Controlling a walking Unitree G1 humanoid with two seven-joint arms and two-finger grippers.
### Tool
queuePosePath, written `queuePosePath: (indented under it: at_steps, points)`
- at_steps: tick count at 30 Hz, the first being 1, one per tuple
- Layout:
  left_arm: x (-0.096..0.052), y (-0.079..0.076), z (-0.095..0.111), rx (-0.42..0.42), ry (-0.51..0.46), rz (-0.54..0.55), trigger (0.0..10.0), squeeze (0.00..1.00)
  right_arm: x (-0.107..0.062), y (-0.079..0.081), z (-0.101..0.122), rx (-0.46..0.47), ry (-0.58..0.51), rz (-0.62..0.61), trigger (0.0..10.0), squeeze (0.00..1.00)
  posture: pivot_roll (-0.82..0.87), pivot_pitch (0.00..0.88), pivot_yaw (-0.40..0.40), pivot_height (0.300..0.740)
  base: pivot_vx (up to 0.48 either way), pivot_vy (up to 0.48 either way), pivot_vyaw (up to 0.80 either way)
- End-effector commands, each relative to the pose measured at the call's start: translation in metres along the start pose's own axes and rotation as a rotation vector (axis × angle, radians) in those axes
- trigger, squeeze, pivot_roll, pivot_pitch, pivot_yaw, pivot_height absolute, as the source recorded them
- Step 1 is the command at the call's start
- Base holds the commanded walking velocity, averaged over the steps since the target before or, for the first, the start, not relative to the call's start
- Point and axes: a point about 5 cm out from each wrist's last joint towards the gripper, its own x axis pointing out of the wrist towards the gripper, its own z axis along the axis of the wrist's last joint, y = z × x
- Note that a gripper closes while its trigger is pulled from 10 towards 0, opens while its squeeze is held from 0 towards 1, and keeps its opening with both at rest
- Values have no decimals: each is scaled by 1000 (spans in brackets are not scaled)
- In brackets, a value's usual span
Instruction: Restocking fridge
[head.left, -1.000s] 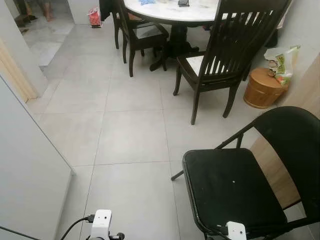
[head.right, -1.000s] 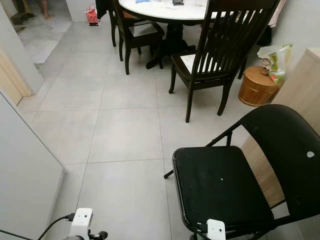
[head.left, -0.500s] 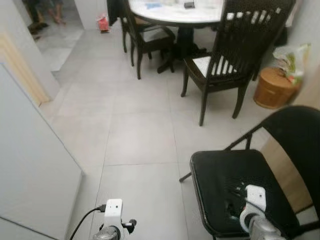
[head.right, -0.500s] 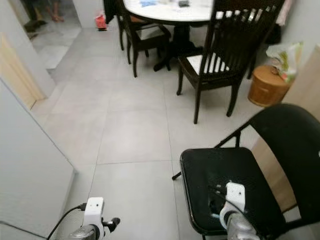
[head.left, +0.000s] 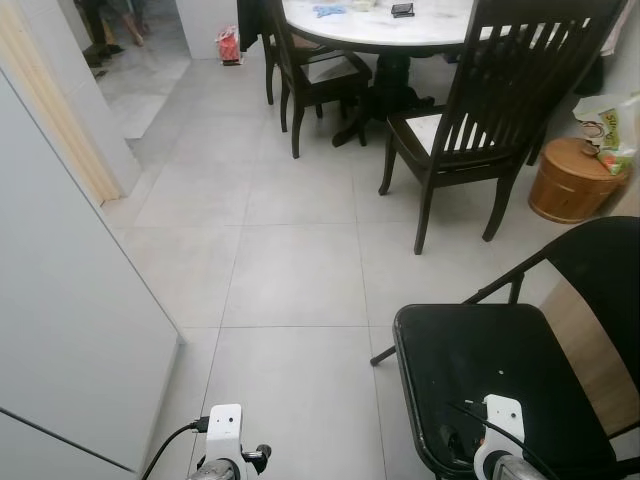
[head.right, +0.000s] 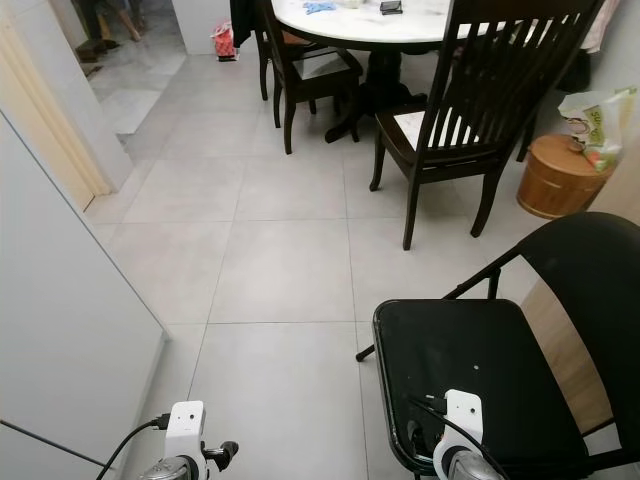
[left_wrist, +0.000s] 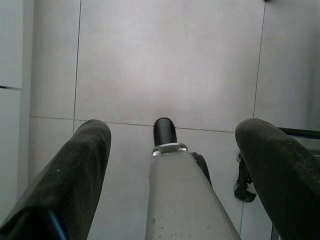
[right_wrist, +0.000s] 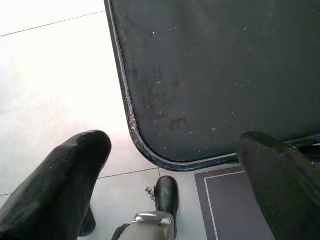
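A tall pale grey panel (head.left: 70, 300) stands close on my left; I cannot tell whether it belongs to the fridge. No item for stocking is in sight. My left gripper (left_wrist: 173, 131) hangs open over bare floor tiles, with my own leg and foot between its fingers (left_wrist: 85, 150). My right gripper (right_wrist: 171, 142) is open too, hovering over the front corner of a black folding chair's seat (right_wrist: 210, 75), holding nothing. In the left eye view the white camera blocks on my left wrist (head.left: 224, 425) and right wrist (head.left: 500, 415) sit at the bottom edge.
The black folding chair (head.left: 480, 370) is close on my right against a wooden cabinet side (head.left: 585, 350). Ahead are grey floor tiles (head.left: 290, 270), a round white table (head.left: 390, 25) with dark wooden chairs (head.left: 480, 110), a wooden tub (head.left: 572, 180) and a far-left doorway (head.left: 120, 60).
The whole view has swung left, so the grey panel fills more of the left side. My right wrist has moved a little, staying level above the chair seat.
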Motion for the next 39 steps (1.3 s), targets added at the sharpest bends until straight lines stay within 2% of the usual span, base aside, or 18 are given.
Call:
queuePosePath:
  at_steps: [1,4,6,13,39]
  points:
    - [0,1,0,-3,7,9,10000,0,0,-1,6,-10,-21,-10,10000,0,-39,0,58,740,0,0,0]
    - [0,0,1,-7,6,9,10000,0,0,-2,7,-24,-25,-11,10000,0,-56,0,49,740,0,0,0]
    - [0,-1,0,-13,6,8,10000,0,0,-3,9,-39,-32,-16,10000,0,-53,0,52,740,0,0,800]
    - [0,-1,2,-6,4,5,10000,0,0,-2,9,1,-40,-24,10000,0,-58,0,60,740,0,0,800]
    - [1,-1,2,-2,7,2,10000,0,0,-2,9,-8,-33,-20,10000,0,-56,0,59,740,0,0,800]
